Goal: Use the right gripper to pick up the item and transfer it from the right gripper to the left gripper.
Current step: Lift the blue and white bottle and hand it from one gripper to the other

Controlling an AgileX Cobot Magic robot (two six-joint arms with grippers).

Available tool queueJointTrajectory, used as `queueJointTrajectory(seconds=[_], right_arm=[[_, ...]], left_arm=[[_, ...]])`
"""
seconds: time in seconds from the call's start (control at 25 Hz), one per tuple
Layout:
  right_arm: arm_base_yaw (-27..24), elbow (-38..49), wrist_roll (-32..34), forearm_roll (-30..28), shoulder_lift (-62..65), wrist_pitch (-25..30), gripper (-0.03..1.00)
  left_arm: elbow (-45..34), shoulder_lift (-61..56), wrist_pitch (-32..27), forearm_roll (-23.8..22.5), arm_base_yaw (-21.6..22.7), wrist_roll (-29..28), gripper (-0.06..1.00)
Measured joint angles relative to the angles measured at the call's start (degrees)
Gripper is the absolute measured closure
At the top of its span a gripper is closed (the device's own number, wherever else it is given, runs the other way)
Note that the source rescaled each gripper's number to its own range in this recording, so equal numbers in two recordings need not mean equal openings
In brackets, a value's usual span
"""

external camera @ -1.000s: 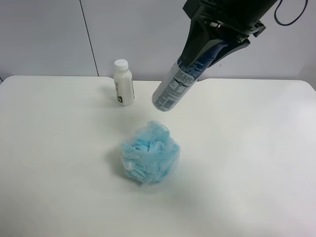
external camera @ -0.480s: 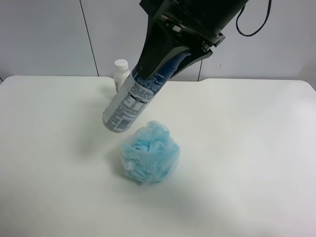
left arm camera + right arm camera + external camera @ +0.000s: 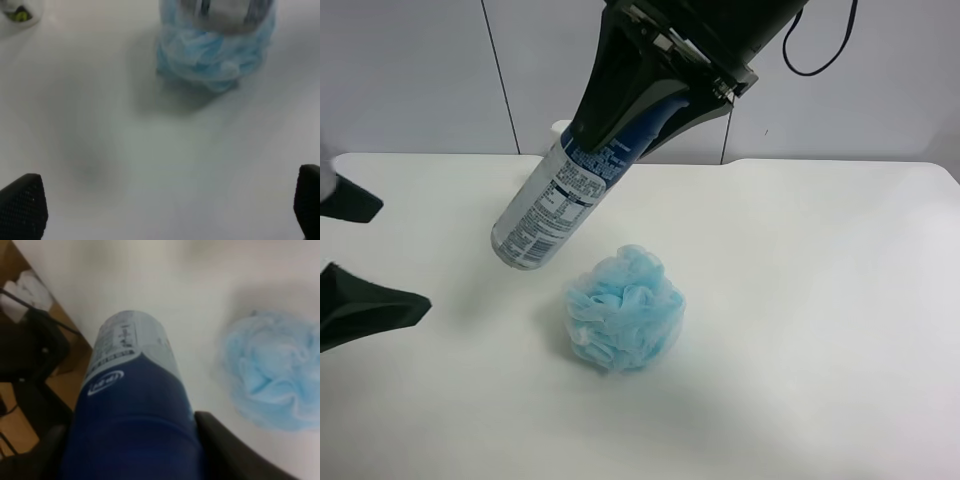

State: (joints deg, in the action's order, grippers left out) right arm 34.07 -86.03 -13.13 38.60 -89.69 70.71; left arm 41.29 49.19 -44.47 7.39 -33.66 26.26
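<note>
Above the table, the right gripper clenches the item by its blue end, so pickup looks done; the left gripper hangs nearby, fingers spread and empty, handover remaining

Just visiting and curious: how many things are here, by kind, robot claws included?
Slim silver-white cylindrical can, blue label: 1
Fluffy light-blue mesh puff: 1
White-capped bottle, mostly hidden behind the can: 1
Black two-fingered claws, right gripper and left gripper: 2
Total: 5
</note>
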Motion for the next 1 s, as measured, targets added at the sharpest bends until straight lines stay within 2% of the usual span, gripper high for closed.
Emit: queueJointTrajectory(seconds=[0.24,0.6,1.0], right_arm=[[0.00,0.00,-0.27,0.04,0.00,0.00,0.97],[0.00,0.00,-1.63,0.71,0.00,-0.05,0.97],[0.00,0.00,-4.42,4.66,0.00,-1.92,0.97]], left_arm=[[3.86,7.85,4.24,0.00,-2.84,0.26,-0.06],[7.69,13.33,5.30,0.95,-6.59,2.07,-0.06],[7.69,15.48,8.66,4.60,-7.00,4.67,-0.06]])
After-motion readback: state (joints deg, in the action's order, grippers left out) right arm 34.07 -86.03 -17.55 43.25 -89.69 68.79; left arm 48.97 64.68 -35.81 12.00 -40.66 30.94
